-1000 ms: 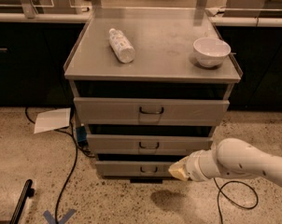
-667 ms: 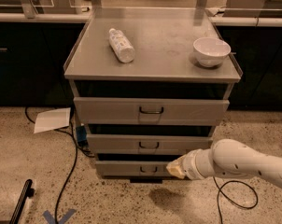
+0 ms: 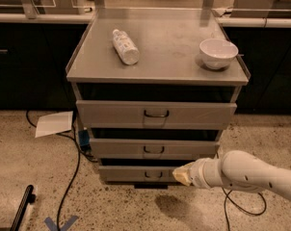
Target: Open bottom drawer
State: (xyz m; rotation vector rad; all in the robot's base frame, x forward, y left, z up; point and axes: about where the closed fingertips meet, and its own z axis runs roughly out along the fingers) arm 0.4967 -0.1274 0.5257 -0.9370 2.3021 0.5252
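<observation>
The bottom drawer (image 3: 131, 173) is the lowest and narrowest grey front of the metal cabinet, with a small black loop handle (image 3: 153, 174) at its centre. It looks closed, flush under the middle drawer (image 3: 152, 148). My gripper (image 3: 180, 175) comes in from the right on a white arm (image 3: 251, 173). Its tan tip sits at the drawer front, just right of the handle.
A white bottle (image 3: 125, 46) lies on the cabinet top (image 3: 160, 47) and a white bowl (image 3: 218, 53) stands at the right. The top drawer (image 3: 156, 113) is closed. Black cables (image 3: 73, 167) and a paper sheet (image 3: 54, 123) lie on the floor at left.
My gripper and arm have shifted slightly left toward the bottom drawer's handle. The drawers have not moved.
</observation>
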